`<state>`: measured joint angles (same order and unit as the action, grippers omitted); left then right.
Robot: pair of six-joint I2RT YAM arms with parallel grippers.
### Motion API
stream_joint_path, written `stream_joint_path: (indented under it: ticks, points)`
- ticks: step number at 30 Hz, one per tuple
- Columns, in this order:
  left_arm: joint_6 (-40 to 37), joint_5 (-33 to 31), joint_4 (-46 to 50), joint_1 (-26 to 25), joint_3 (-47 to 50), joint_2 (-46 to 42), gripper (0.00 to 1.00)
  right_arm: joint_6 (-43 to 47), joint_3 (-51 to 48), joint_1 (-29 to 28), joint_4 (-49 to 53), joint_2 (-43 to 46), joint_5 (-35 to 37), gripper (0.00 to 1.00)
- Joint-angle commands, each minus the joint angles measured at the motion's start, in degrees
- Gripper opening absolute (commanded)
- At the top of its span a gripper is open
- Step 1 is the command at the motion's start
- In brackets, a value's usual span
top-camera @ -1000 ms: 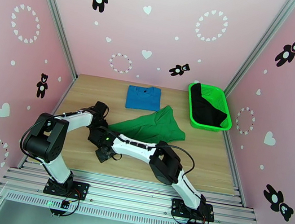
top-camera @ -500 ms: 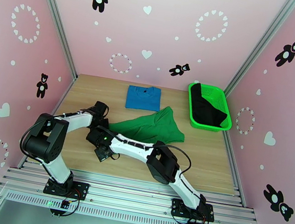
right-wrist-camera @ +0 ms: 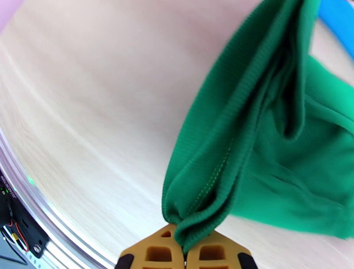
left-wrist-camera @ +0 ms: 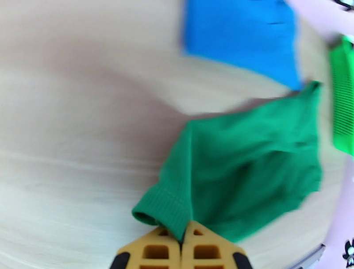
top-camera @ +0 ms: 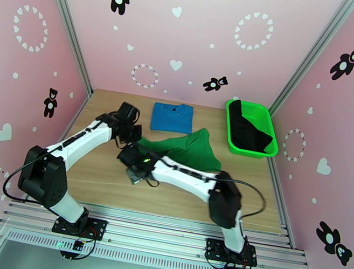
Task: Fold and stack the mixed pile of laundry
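The green garment (top-camera: 191, 150) lies bunched at the table's middle, its left edge lifted off the wood. My left gripper (top-camera: 134, 134) is shut on its ribbed hem (left-wrist-camera: 163, 212), and the cloth (left-wrist-camera: 248, 172) hangs away from the fingers. My right gripper (top-camera: 139, 165) is shut on another bunched edge of the same green cloth (right-wrist-camera: 212, 177). The blue T-shirt (top-camera: 172, 117) lies folded flat at the back centre, also seen as the blue T-shirt (left-wrist-camera: 241, 35) beyond the green one. The black garment (top-camera: 247, 130) sits in the basket.
A bright green mesh basket (top-camera: 274, 128) stands at the back right against the pink wall. Bare wooden tabletop (top-camera: 93, 172) lies to the front left and front right. Pink walls close in the table on three sides.
Both grippers have moved up and toward the back with the green garment's left edge. The left arm has stretched out toward the blue T-shirt, and the right arm's elbow has swung out to the right.
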<state>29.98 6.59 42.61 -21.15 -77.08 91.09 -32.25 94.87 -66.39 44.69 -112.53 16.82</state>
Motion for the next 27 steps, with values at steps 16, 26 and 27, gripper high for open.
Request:
stream_joint_path:
  ticks: [16, 26, 27]
  points:
    - [-1.27, -1.3, 16.3, -12.41, -47.62, 42.05, 0.0, -3.52, -26.75, 14.57, -9.07, 9.24, 7.77, 0.0]
    - [0.1, -4.34, 15.49, -12.39, -52.41, 47.25, 0.38, -5.72, -27.23, 16.29, -10.28, 5.64, 12.06, 0.18]
    - [0.0, -4.68, 15.18, -12.37, -52.73, 47.25, 0.47, -5.86, -27.49, 16.37, -10.15, 6.11, 12.85, 0.24]
